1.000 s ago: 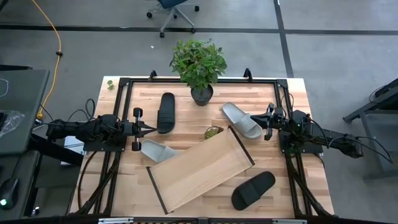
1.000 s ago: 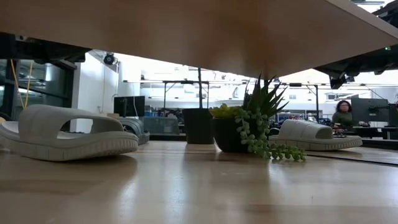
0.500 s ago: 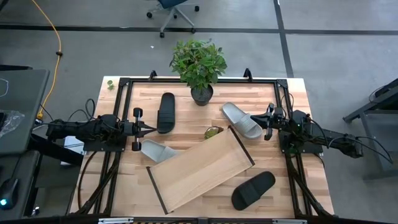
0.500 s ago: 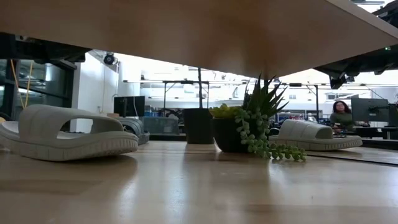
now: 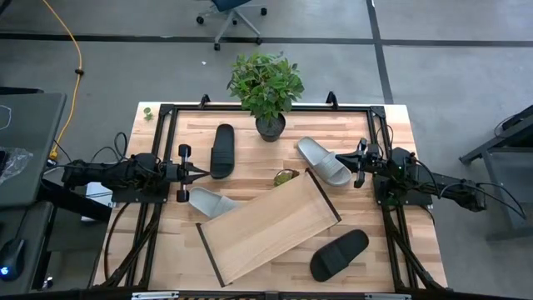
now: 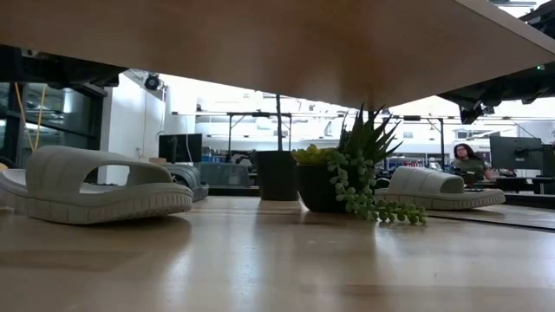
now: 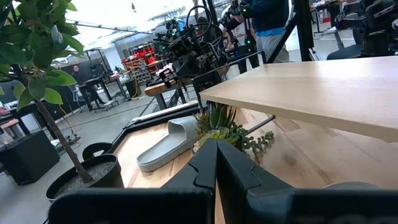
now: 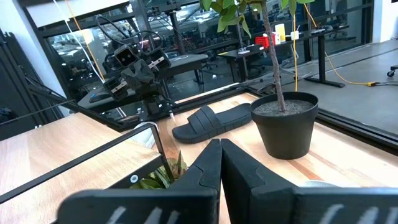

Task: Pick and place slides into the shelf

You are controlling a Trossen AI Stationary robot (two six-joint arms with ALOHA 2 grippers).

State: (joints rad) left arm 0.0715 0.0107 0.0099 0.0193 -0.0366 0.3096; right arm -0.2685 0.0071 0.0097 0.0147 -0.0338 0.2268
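Note:
Both grippers are shut and touch nothing. My left gripper (image 5: 205, 173) (image 7: 216, 143) hovers at the table's left, just beyond a light grey slide (image 5: 208, 202) whose one end lies tucked under the shelf (image 5: 268, 227). My right gripper (image 5: 356, 165) (image 8: 221, 143) hovers at the table's right, beside the other grey slide (image 5: 325, 161) (image 7: 166, 143). One black slide (image 5: 222, 151) (image 8: 214, 121) lies flat near the far left. The other black slide (image 5: 340, 254) lies near the right front. The light-wood shelf sits slantwise in the middle; the low view shows its underside (image 6: 277, 43) raised above the tabletop.
A tall potted plant (image 5: 268, 92) (image 8: 285, 124) stands at the far edge. A small succulent (image 5: 286, 177) (image 6: 355, 186) sits by the shelf's far corner. Dark rails (image 5: 162, 125) frame the table. People and desks show in the room behind.

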